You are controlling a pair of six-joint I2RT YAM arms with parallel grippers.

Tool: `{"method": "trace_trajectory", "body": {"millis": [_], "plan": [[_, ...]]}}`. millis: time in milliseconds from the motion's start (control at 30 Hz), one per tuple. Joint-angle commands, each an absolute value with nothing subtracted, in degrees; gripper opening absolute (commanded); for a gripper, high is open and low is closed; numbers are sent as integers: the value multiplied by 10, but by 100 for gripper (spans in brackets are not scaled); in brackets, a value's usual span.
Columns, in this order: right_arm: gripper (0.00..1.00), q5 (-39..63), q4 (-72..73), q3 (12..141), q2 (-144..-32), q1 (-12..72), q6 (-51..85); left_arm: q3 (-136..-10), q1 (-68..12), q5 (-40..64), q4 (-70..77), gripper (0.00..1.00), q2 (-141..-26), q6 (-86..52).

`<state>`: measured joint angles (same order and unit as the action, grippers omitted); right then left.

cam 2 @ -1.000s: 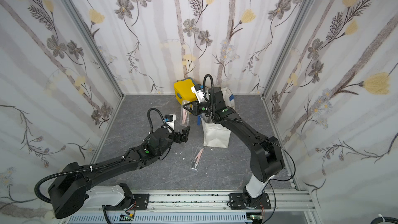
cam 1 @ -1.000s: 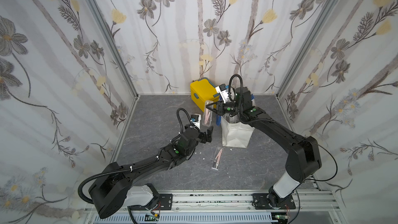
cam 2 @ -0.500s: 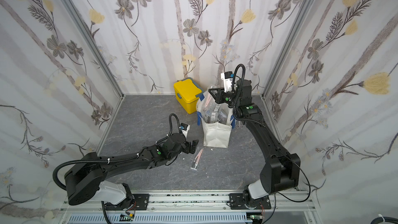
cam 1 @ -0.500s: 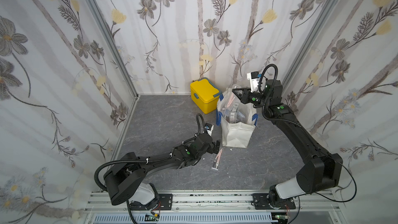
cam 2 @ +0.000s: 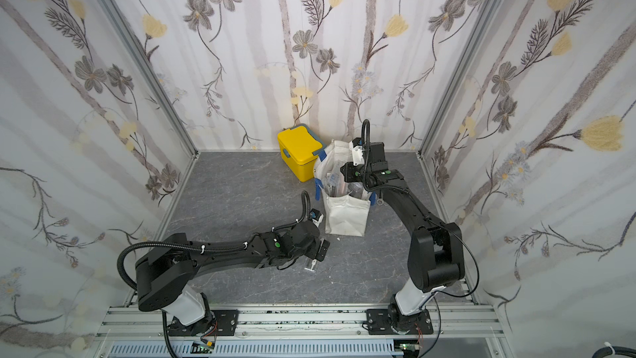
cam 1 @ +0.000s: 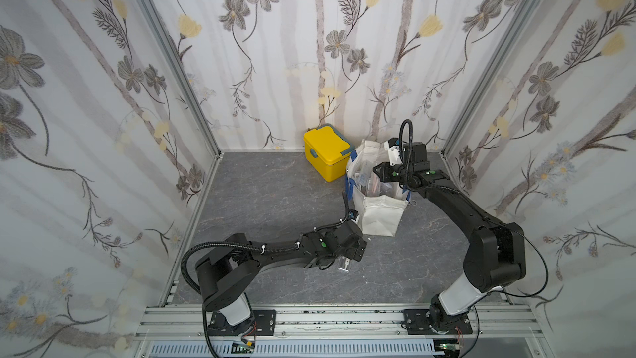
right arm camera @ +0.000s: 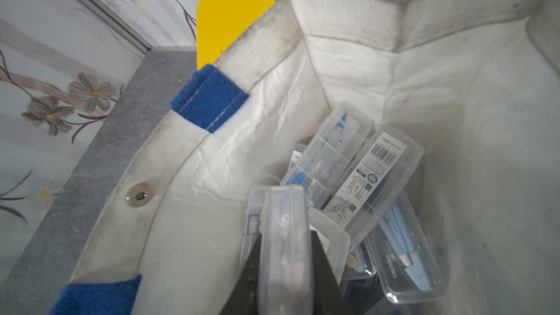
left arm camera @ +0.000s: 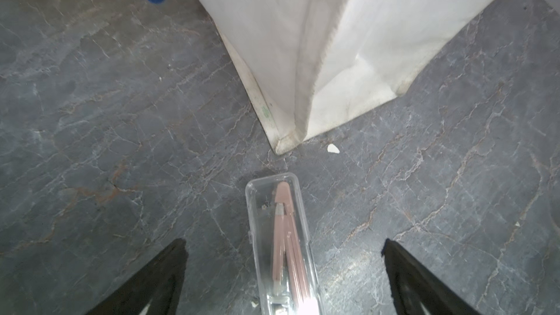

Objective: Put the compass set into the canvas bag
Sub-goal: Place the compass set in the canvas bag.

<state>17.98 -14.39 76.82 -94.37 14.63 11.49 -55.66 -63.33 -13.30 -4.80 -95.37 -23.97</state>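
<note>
Off-white canvas bag (cam 1: 378,215), blue handles (right arm camera: 209,98), yellow box (cam 1: 327,153), grey veined floor (cam 1: 268,194), clear-cased pink compass set (left arm camera: 286,237).

Light is soft and even in both top views: the flowered walls (cam 1: 103,98) are bright, and the grey table (cam 1: 275,194) carries only faint shadows under my arms. The walls splay wide toward the corners. From my left wrist, white glare burns the near end of the compass case (left arm camera: 281,237), and my left fingers (left arm camera: 151,283) look dark and soft-edged. From my right wrist, the held case (right arm camera: 285,237) between my right fingers (right arm camera: 321,268) is blurred; the bag (right arm camera: 333,65) lining beyond is sharper.
</note>
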Motion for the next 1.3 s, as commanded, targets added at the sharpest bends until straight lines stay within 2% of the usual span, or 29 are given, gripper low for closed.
{"method": "trace_trajectory", "body": {"millis": [0, 300, 367, 533, 733, 800, 1067, 1267], "plan": [[11, 142, -141, 773, -952, 147, 108, -582, -639, -143, -109, 99, -976, -281], [25, 134, -154, 794, -974, 148, 115, -651, -655, -134, -248, 97, -1036, -309], [31, 135, -161, 802, -975, 149, 114, -661, -656, -132, -267, 96, -1044, -311], [55, 141, -153, 806, -957, 148, 114, -689, -656, -115, -308, 93, -1076, -322], [72, 149, -118, 794, -918, 148, 113, -711, -656, -82, -339, 83, -1105, -327], [74, 149, -99, 781, -887, 148, 115, -718, -656, -79, -349, 82, -1113, -327], [82, 141, -52, 746, -830, 148, 125, -737, -656, -79, -392, 58, -1135, -332], [83, 153, -37, 735, -815, 148, 128, -758, -654, -84, -402, 44, -1137, -332]]}}
